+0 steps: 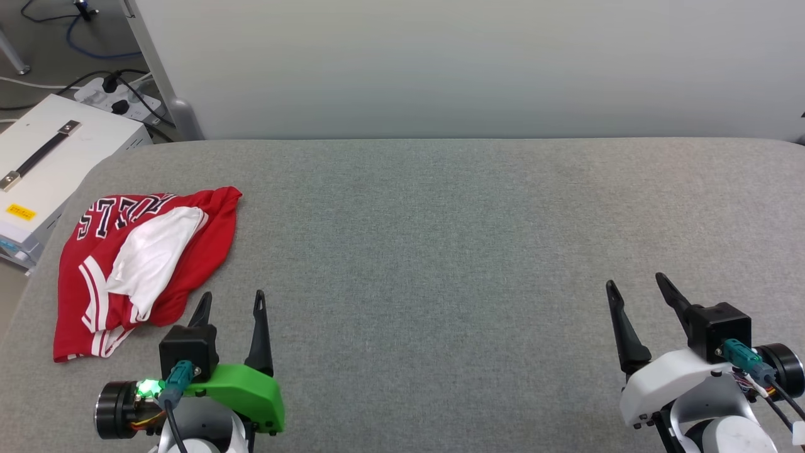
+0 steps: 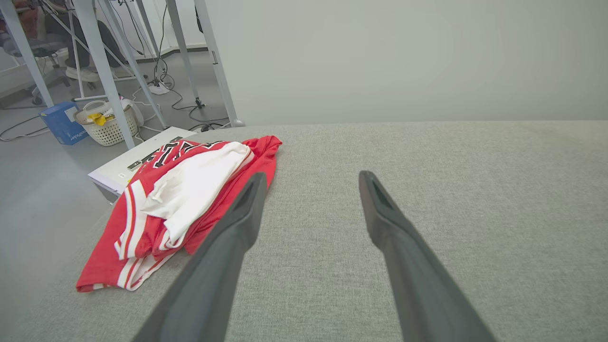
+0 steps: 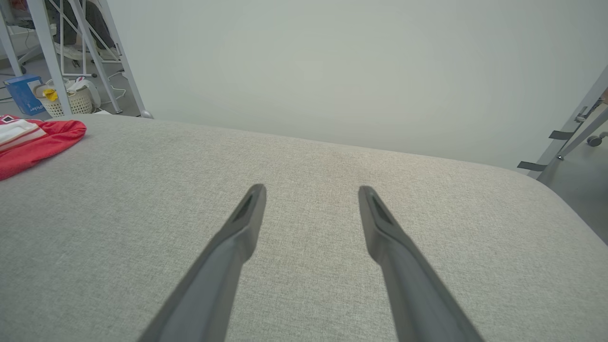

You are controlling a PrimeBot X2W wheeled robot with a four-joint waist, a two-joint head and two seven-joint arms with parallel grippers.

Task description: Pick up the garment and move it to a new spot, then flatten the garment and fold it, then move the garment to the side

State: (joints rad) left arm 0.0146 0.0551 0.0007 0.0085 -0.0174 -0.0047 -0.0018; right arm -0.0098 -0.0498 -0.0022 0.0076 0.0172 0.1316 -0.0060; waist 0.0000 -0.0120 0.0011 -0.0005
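Both pairs of jaws stand spread and empty: our left gripper (image 1: pixel 233 294) hovers just beside the shirt (image 1: pixel 144 264), and our right gripper (image 1: pixel 634 279) is well apart from it. On the grey padded table (image 1: pixel 440 251) the shirt lies crumpled near the left edge, a white sleeve (image 1: pixel 154 248) folded over its red body. We judge the pickup not yet begun. Next, the left gripper must swing over the heap and pinch a fold.

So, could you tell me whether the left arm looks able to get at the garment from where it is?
Probably yes: the left gripper, jaws open, sits right beside the garment, with just bare grey surface between them.
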